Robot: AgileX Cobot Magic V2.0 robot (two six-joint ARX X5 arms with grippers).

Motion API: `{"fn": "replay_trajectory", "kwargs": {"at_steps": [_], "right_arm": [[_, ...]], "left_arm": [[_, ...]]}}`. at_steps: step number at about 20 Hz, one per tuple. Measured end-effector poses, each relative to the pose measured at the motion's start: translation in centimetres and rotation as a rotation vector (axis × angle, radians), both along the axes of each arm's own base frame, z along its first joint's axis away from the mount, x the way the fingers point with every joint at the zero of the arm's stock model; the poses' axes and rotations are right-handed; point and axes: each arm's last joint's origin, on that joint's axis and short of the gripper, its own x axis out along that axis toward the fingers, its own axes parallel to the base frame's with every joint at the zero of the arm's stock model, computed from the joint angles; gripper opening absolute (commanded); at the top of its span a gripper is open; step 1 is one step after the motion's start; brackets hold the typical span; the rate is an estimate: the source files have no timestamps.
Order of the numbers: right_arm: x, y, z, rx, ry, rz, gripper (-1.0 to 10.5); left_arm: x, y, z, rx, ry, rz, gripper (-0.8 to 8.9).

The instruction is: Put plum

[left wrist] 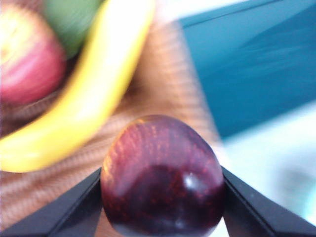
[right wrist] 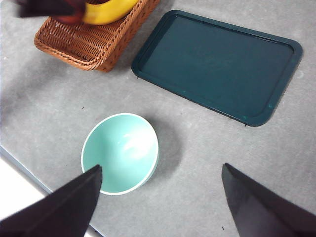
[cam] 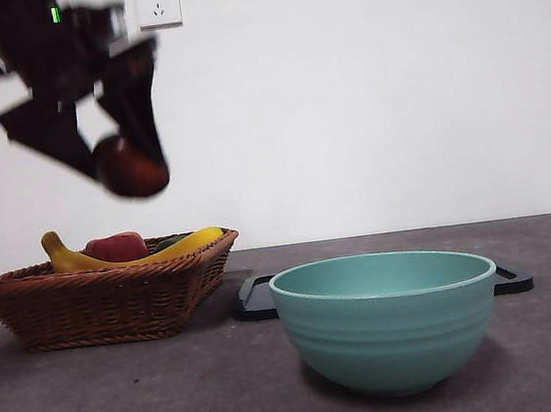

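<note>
My left gripper [cam: 129, 159] is shut on the dark maroon plum [cam: 133, 166] and holds it high above the wicker basket [cam: 106, 297] at the left. In the left wrist view the plum [left wrist: 163, 175] sits between the two black jaws, over the basket's edge. My right gripper [right wrist: 160, 197] is open and empty, high above the table, clear of the teal bowl [right wrist: 120, 153]. The bowl [cam: 387, 318] stands in front at the right. A dark green tray [right wrist: 217, 64] lies flat behind it.
The basket holds a yellow banana [cam: 185, 244], a red fruit [cam: 115, 248] and something green [left wrist: 71, 19]. The tray's edge [cam: 255, 299] shows behind the bowl. A wall socket [cam: 158, 3] is on the white wall.
</note>
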Motion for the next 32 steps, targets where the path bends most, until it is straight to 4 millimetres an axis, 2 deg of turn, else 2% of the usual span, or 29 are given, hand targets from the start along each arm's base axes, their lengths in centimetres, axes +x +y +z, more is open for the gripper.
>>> {"fn": "replay_trajectory", "kwargs": {"at_steps": [2, 5, 9, 14, 20, 25, 32], "right_arm": [[0.0, 0.0, 0.0, 0.0, 0.0, 0.0, 3.9], [0.0, 0.0, 0.0, 0.0, 0.0, 0.0, 3.9], [0.0, 0.0, 0.0, 0.0, 0.0, 0.0, 3.9], [0.0, 0.0, 0.0, 0.0, 0.0, 0.0, 3.9], [0.0, 0.0, 0.0, 0.0, 0.0, 0.0, 3.9], [0.0, 0.0, 0.0, 0.0, 0.0, 0.0, 3.9], [0.0, 0.0, 0.0, 0.0, 0.0, 0.0, 3.9]], "left_arm": [[-2.3, -0.9, 1.8, -0.051, -0.01, -0.079, 2.73], [-5.4, -3.0, 3.4, -0.086, -0.029, -0.208, 2.75], [-8.1, -6.8, 3.2, -0.086, -0.018, -0.371, 2.76], [-9.5, -11.4, 0.5, -0.039, 0.037, -0.518, 2.76], [-9.6, -15.7, -4.7, 0.107, 0.076, -0.607, 2.76], [-9.4, -17.4, -7.8, 0.203, 0.072, -0.634, 2.76], [-9.3, -18.2, -9.9, 0.247, 0.086, -0.658, 2.8]]}}
